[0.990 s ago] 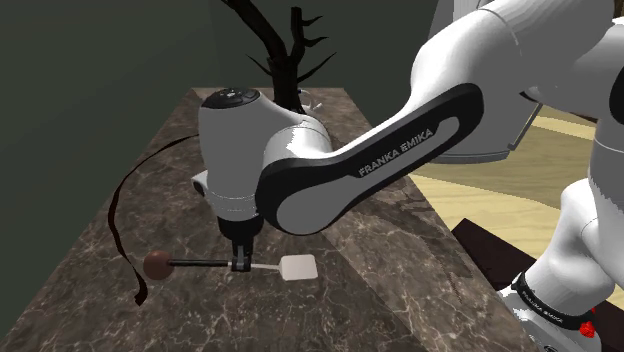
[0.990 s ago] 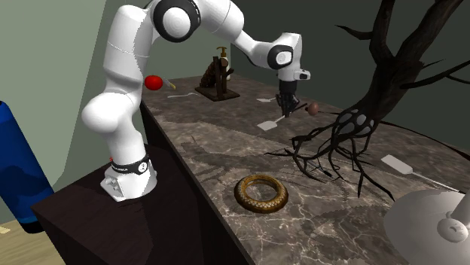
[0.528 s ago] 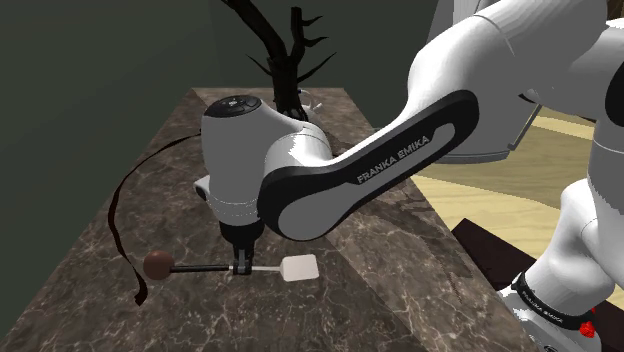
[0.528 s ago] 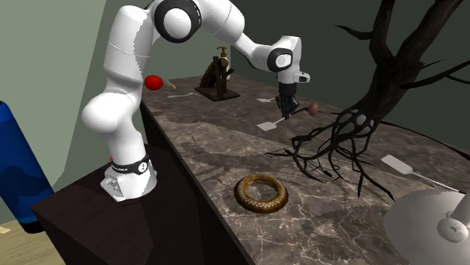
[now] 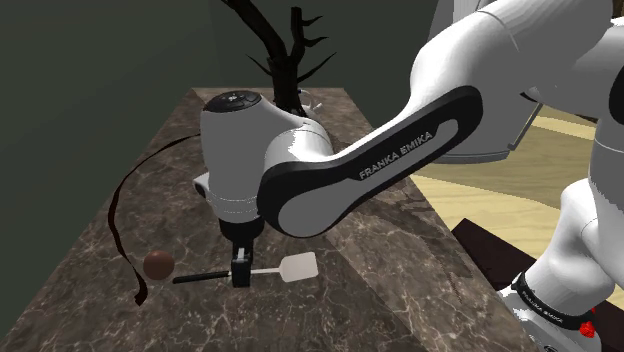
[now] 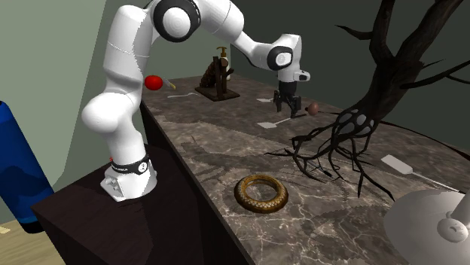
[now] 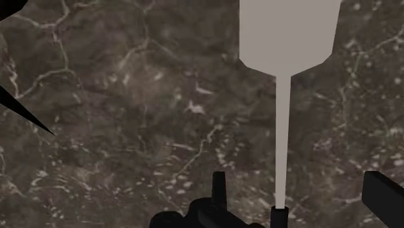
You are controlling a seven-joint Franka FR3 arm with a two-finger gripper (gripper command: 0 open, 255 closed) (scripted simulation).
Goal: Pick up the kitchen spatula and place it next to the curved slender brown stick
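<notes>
since half a second ago the gripper (image 5: 240, 273) has spread its fingers, and the spatula's (image 5: 298, 266) dark handle end has swung slightly off the brown ball (image 5: 157, 264). in the shoulder view, the curved brown stick (image 5: 111, 212) arcs over the desk (image 5: 330, 320) well out on the gripper's handle side, with the ball just beside it. the spatula lies flat on the desk. its shaft runs between the open fingers, and the pale blade sits just off the gripper's other side. in the wrist view neither finger touches the shaft, so the gripper holds nothing.
</notes>
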